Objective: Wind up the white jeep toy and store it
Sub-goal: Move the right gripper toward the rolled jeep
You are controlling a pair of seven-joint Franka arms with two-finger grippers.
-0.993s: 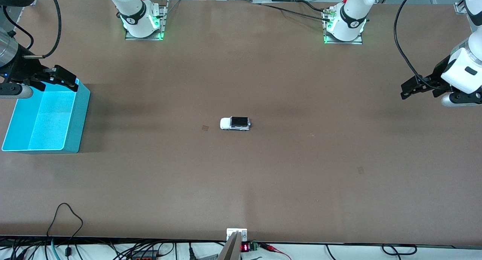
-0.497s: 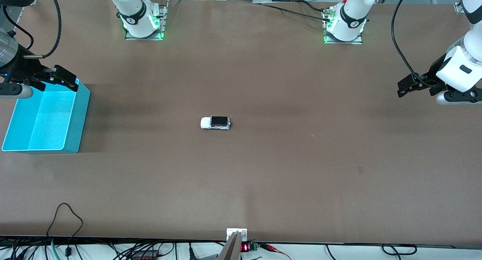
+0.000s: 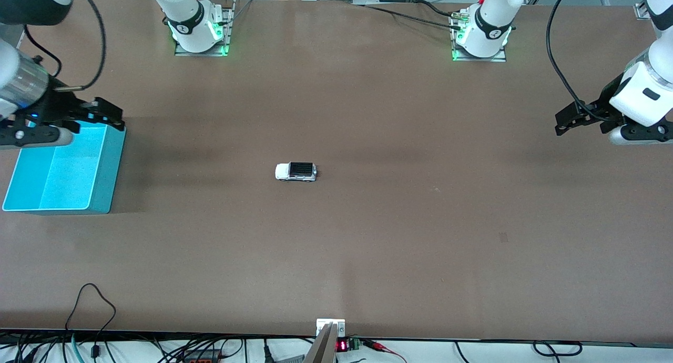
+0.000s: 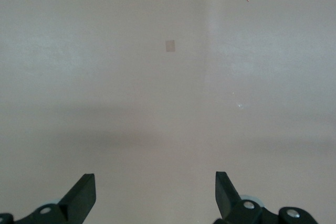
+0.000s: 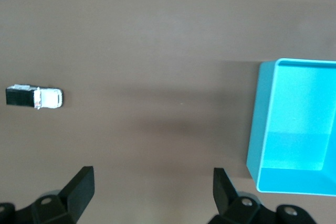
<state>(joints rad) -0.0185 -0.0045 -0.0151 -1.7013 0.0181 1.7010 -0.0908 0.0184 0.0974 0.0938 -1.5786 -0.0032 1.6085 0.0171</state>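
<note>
One white jeep toy, one blue bin

Blue bin partly covered by the right gripper; the bin runs off the right wrist view's edge.

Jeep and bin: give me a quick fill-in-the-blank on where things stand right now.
1. The jeep sits on the ____, held by neither gripper.
2. The bin at the right arm's end is ____ in colour.
3. The right gripper hangs high above the table beside the bin with fingers ____.
4. The left gripper holds ____.

Missing words: table; blue; open; nothing
</note>
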